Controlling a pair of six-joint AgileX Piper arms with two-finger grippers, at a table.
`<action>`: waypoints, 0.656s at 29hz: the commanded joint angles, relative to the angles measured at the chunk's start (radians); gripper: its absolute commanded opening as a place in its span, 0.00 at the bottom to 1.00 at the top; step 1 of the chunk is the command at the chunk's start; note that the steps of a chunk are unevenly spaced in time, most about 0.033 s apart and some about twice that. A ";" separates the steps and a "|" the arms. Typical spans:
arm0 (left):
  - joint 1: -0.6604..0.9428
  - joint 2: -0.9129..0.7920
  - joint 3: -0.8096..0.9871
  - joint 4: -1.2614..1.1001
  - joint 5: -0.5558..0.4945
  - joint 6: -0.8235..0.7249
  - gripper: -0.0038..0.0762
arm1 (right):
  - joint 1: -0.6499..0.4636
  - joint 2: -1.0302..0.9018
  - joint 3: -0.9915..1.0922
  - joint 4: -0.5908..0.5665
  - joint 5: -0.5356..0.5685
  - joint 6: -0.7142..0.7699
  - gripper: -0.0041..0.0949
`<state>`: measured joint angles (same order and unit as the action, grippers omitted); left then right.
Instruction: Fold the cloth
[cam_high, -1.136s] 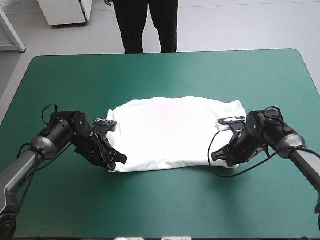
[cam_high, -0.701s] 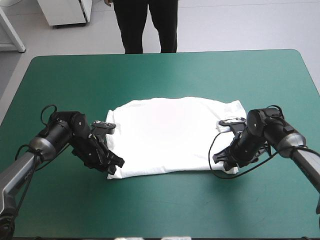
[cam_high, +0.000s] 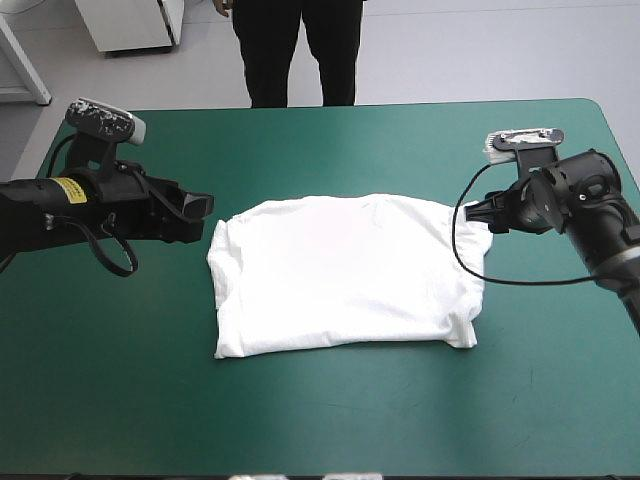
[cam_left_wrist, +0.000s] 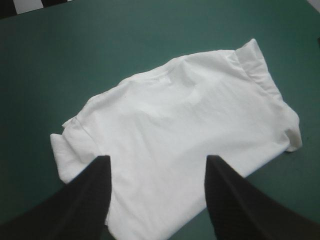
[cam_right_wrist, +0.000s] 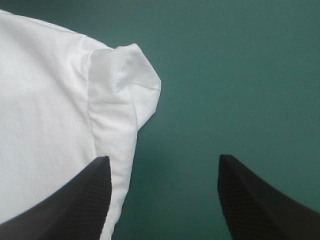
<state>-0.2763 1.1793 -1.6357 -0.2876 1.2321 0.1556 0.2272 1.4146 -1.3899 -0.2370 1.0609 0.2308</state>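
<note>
Teal-green cover (cam_high: 320, 420) bears the T-shirt (cam_high: 340, 275); left end effector (cam_left_wrist: 158, 159) and right end effector (cam_right_wrist: 163, 157) gape empty.

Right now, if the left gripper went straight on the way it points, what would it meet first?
Most likely the T-shirt: the left gripper is open and the white cloth lies straight ahead between its fingers, before any bare table. How far above it the gripper hangs is unclear.

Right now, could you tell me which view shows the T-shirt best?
The high view: the T-shirt lies flat, almost its whole outline visible. The left wrist view shows most of it, the left gripper hiding its near edge. The right wrist view shows only one side and a sleeve.
</note>
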 joint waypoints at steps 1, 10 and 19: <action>-0.002 -0.005 -0.034 -0.056 -0.043 0.002 0.56 | -0.073 0.069 -0.030 0.045 -0.096 -0.006 0.64; -0.002 0.007 -0.034 -0.054 -0.034 0.002 0.56 | -0.121 0.269 -0.030 0.150 -0.159 -0.090 0.64; -0.002 0.012 -0.034 -0.059 -0.032 0.000 0.56 | -0.124 0.427 -0.081 0.145 -0.206 -0.094 0.64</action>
<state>-0.2763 1.2076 -1.6394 -0.3146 1.2479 0.1576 0.1168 1.8494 -1.4120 -0.0810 0.8781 0.1484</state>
